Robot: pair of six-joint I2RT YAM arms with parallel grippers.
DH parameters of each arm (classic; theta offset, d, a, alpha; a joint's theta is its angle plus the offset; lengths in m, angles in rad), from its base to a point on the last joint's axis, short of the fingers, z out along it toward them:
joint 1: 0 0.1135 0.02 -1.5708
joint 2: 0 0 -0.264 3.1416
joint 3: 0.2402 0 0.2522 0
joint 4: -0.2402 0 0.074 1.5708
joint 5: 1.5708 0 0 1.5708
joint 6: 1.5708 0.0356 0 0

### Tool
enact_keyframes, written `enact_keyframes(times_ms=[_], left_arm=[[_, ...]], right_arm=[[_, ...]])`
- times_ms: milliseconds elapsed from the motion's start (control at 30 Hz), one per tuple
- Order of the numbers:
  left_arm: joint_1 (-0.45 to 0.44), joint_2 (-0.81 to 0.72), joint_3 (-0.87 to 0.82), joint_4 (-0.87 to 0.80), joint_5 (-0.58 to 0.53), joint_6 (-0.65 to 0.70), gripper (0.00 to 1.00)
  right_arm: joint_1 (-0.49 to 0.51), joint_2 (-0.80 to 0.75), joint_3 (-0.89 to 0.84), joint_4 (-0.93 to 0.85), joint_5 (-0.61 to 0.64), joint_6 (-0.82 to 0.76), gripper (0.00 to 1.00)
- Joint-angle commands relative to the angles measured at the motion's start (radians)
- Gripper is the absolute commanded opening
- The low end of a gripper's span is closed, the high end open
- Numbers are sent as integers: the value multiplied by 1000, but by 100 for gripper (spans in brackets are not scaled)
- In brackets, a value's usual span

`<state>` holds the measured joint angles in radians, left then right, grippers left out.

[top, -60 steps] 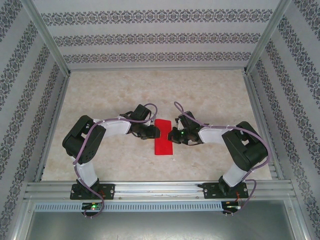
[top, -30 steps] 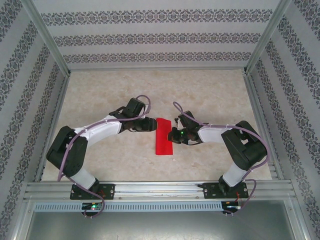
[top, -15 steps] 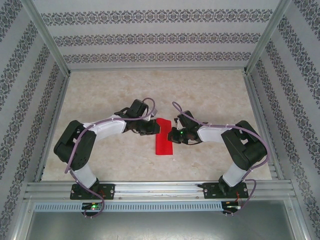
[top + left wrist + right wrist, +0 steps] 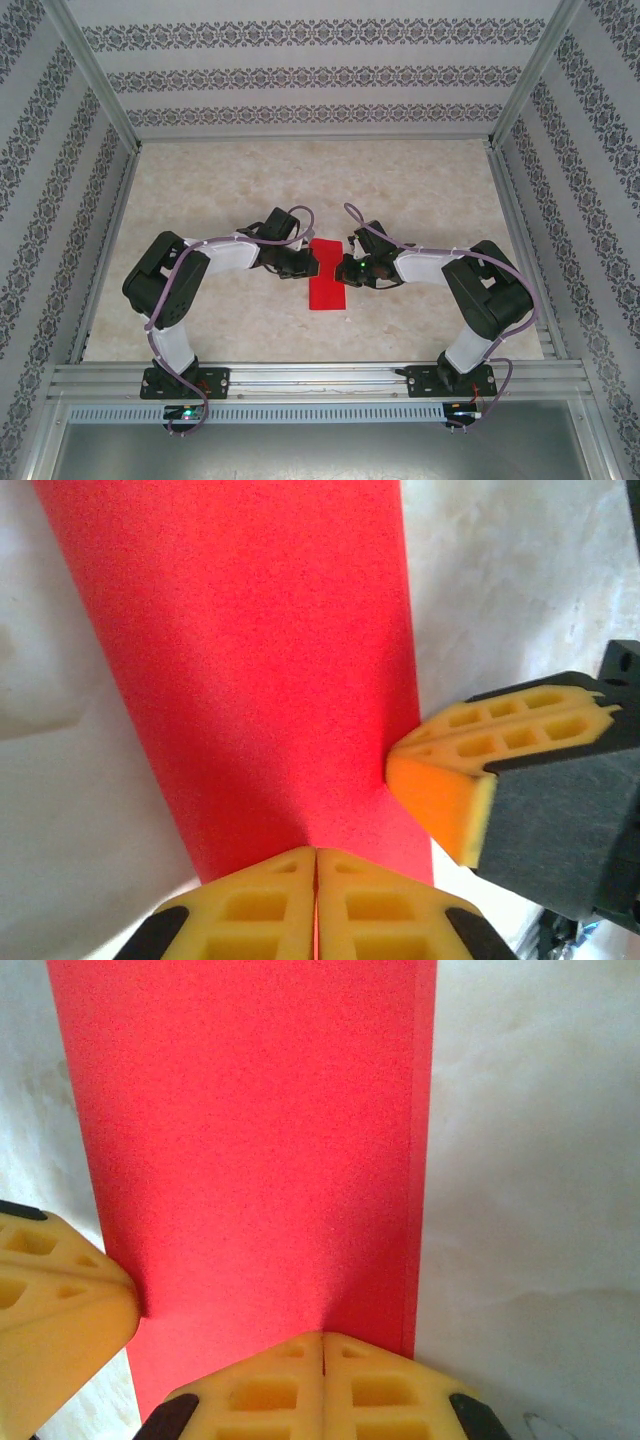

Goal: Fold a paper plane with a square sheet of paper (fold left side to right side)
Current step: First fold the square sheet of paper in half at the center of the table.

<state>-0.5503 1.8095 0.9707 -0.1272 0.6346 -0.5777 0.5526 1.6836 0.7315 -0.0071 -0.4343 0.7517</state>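
The square sheet of paper (image 4: 327, 275) lies on the table as a narrow red rectangle, folded in two; in the right wrist view (image 4: 250, 1140) a thin strip of the lower layer shows along its right edge. My left gripper (image 4: 313, 265) is shut, its tips (image 4: 316, 852) resting on the paper (image 4: 260, 660) near the left long edge. Facing it, my right gripper (image 4: 343, 270) is shut too, tips (image 4: 323, 1338) down on the right edge. Each wrist view shows the other gripper's yellow fingers (image 4: 450, 790) (image 4: 60, 1300) touching the sheet.
The marble-patterned table (image 4: 220, 180) is bounded by aluminium rails (image 4: 320, 378) in front and patterned walls on the other sides. Both forearms lie low across the middle, elbows (image 4: 165, 280) (image 4: 490, 290) out to the sides.
The left arm, stretched toward the paper's upper left with jaws partly open a second ago, has drawn its elbow back and shut its jaws on the paper's left side. The right arm stayed put.
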Motion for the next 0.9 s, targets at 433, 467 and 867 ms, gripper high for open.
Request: enact_keyframes(times_ms=[433, 467, 867], left_arm=[[12, 48, -44, -55, -107, 77, 7], [17, 49, -47, -54, -106, 78, 7], [84, -118, -91, -84, -95, 125, 6]], right_arm=[[10, 79, -57, -137, 124, -34, 0], [10, 79, -58, -137, 125, -34, 0], [6, 63, -63, -137, 115, -37, 0]])
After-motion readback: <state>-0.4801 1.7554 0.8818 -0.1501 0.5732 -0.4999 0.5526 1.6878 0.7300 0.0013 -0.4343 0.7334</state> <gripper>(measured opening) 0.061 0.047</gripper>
